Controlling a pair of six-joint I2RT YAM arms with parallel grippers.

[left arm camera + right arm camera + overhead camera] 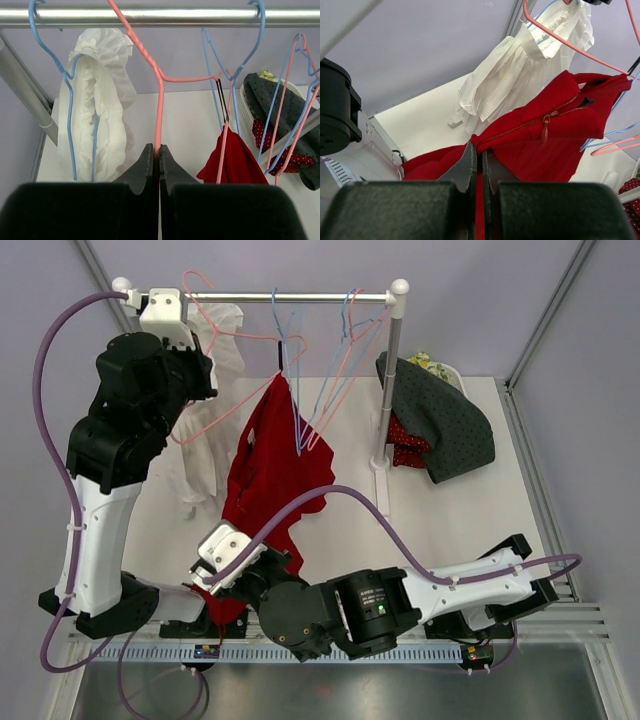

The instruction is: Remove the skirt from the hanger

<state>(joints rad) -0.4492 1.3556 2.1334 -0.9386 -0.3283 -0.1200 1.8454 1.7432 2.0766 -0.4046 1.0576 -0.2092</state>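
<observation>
The red skirt (270, 475) hangs by one top corner from a black clip on the pink hanger (215, 410), whose hook is held above the rail (280, 297). High at the left, my left gripper (205, 370) is shut on the hanger's pink wire (159, 95); the wire runs straight between the left gripper (157, 150) fingertips. The skirt (237, 162) droops to its right. Low near the arm bases, my right gripper (205, 585) is shut on the skirt partway down. In the right wrist view red cloth (555, 135) with a zip stretches from the right gripper (480, 150) up to the hanger (570, 46).
A white ruffled garment (205, 455) hangs on a blue hanger at the rail's left end. Empty blue and pink hangers (330, 370) crowd the rail's right half. The rack post (388, 390) stands right of the skirt, with a dark dotted garment (445, 420) draped over a basket behind it.
</observation>
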